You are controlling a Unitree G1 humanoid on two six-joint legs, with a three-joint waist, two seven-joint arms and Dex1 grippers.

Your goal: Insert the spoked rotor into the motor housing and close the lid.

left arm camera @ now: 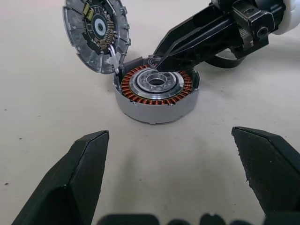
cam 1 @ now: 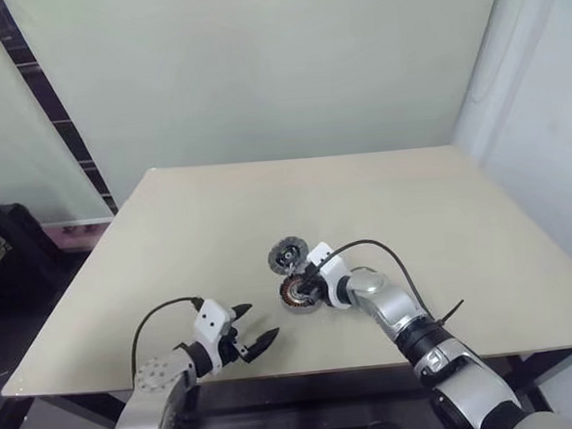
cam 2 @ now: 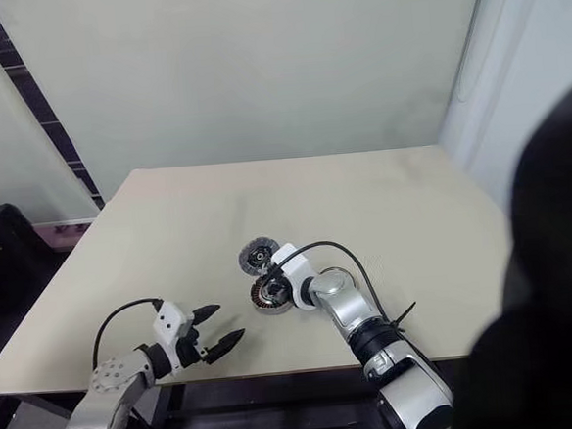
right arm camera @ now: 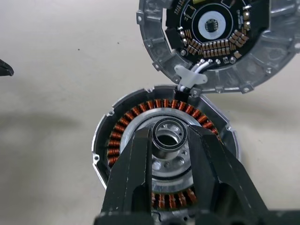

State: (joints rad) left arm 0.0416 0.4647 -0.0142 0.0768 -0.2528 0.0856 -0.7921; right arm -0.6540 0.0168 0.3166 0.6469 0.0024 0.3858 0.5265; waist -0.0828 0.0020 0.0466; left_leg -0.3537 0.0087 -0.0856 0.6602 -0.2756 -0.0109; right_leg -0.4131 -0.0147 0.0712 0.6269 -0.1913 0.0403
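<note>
The right end effector point(right arm camera: 171, 140) grips a small ring point(right arm camera: 169, 135) over the motor housing point(left arm camera: 157, 93). The lid point(left arm camera: 96, 33) stands open at the housing's 11 o'clock. The left end effector point(cam 1: 253, 333) is released above the tabletop point(cam 1: 442, 204).

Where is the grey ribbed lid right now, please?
The round grey ribbed metal lid lies open on the table, hinged against the far side of the copper-wound motor housing.

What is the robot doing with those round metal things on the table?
The robot is putting a motor together. Its right claw hangs right over the motor housing, the round part with the copper coils, and pinches a small ring between its fingers. The silver rotor already sits inside the housing. The lid is flipped open beside it, joined by a short wire, so it is not closed yet. The left claw waits wide open nearby, holding nothing.
</note>
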